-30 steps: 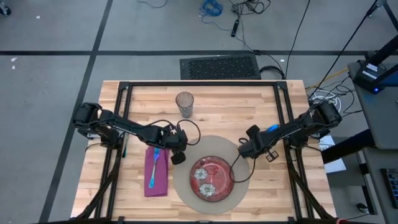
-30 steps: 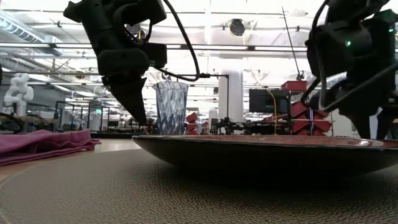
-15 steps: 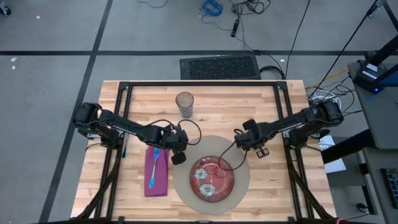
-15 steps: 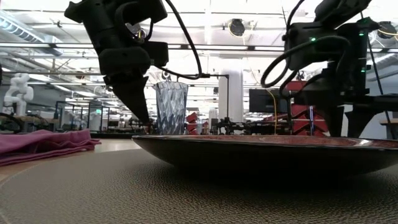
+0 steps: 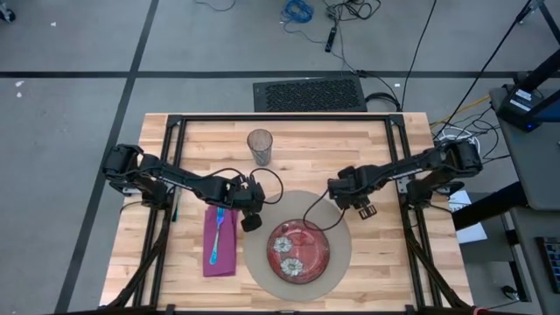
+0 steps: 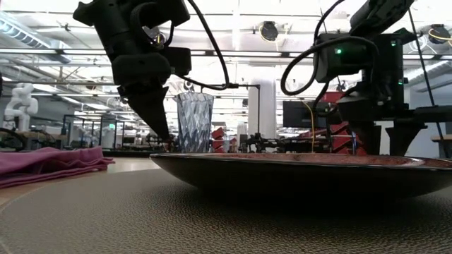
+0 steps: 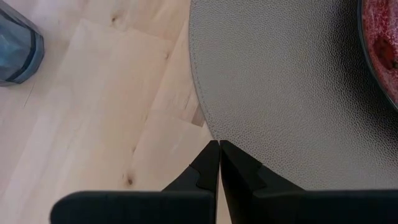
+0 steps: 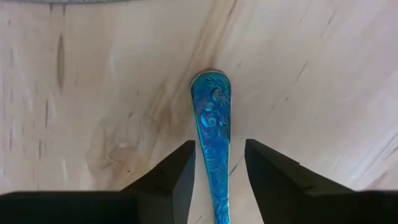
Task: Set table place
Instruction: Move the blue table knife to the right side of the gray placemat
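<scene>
The right claw (image 8: 216,171) is seen with its 2 fingers apart, and the handle of a blue piece of cutlery (image 8: 213,124) lies between them on the bare wood of the worktop (image 5: 297,149); whether the fingers touch the handle cannot be told. In the high view this claw (image 5: 343,187) hangs just beyond the far right rim of the round grey-tan mat (image 5: 337,249), which serves here as the landmark. The handle is bright blue with a raised swirl pattern and a rounded end; its other end is hidden.

The left claw (image 7: 219,163) is closed, its 2 fingers pressed together on nothing, and is placed at the mat's left rim (image 5: 249,219), the tips over the seam between mat and wood.

On the mat, a red patterned plate (image 5: 298,249) is set, with a margin of mat showing all round it. To the left of the mat, a purple napkin (image 5: 220,249) lies flat, with blue and pink cutlery on it (image 5: 216,232). Beyond the mat, towards the far edge, a clear ribbed glass (image 5: 260,145) stands upright, well apart from both claws.

Bare planks are left open to the right of the mat, and between the mat and the glass.
</scene>
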